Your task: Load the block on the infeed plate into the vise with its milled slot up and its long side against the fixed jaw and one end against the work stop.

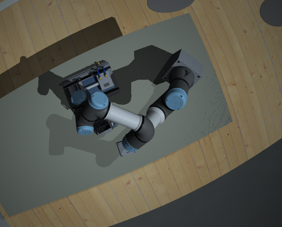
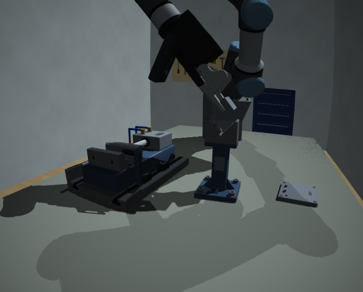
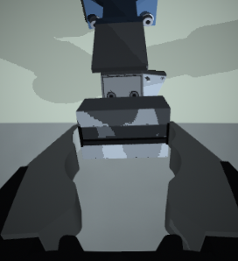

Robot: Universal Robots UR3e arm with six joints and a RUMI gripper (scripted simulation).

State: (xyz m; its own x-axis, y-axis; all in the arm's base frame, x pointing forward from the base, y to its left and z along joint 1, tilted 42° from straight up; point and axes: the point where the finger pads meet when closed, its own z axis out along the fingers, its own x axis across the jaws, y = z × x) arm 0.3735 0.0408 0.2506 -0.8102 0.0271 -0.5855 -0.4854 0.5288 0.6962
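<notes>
My gripper [image 2: 222,103] is shut on the part [image 2: 231,103], a small grey block, and holds it tilted at the top of the V-block [image 2: 222,127], above the bottom of its notch. In the wrist view the part [image 3: 123,127] spans the fingertips, and a dark slot runs lengthwise across the face turned to the camera. The V-block's post [image 3: 120,48] lies beyond it. The vise [image 2: 125,163] stands open on the left, with its air cylinder [image 2: 153,140] at the far end. The work stop is not discernible. From above, the arm hides the gripper [image 1: 101,126] and part of the vise [image 1: 92,79].
The infeed plate [image 2: 298,194] lies bare at the right, near the table edge; from above it [image 1: 125,149] is half under the arm's elbow. The V-block stands on a blue bolted base [image 2: 217,190]. The robot's base [image 1: 182,68] sits at the back.
</notes>
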